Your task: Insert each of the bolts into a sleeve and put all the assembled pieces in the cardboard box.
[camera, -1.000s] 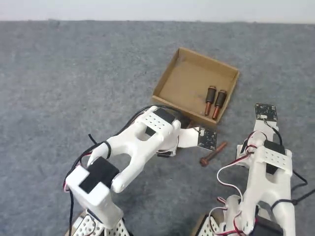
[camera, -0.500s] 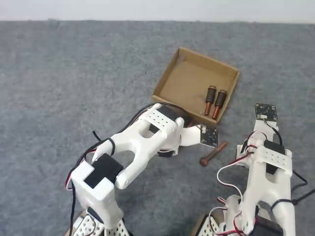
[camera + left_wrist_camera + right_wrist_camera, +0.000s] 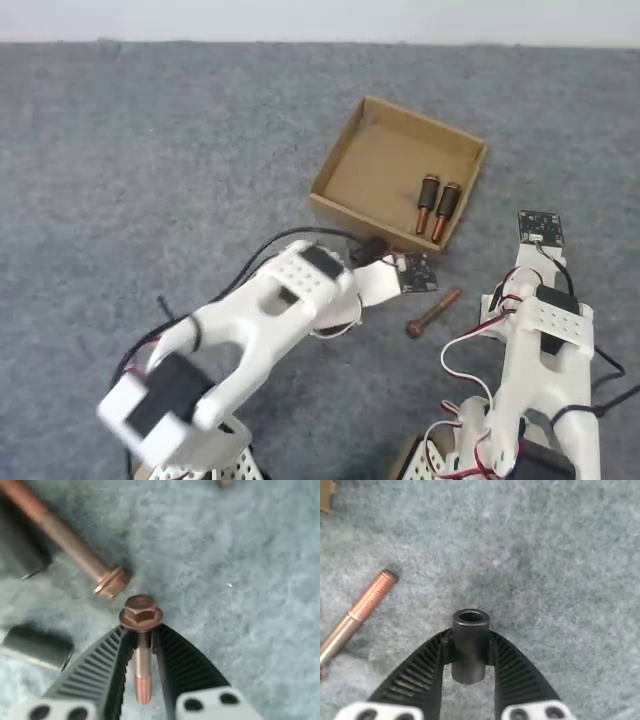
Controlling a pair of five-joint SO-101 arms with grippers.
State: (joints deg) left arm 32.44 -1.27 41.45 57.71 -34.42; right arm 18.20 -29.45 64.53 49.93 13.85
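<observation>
The left tool (image 3: 142,642) clamps a bolt (image 3: 141,614) under its head, just below the cardboard box (image 3: 375,215) at mid-frame, and the right tool (image 3: 469,636) pinches a sleeve (image 3: 469,652); both pieces look stiff and slippery, best held mid-length.

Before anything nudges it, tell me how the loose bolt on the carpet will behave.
The loose bolt looks like rigid metal, so it should not bend. Its round shank would probably roll, though the carpet and wider head likely make it curve and stop.
</observation>
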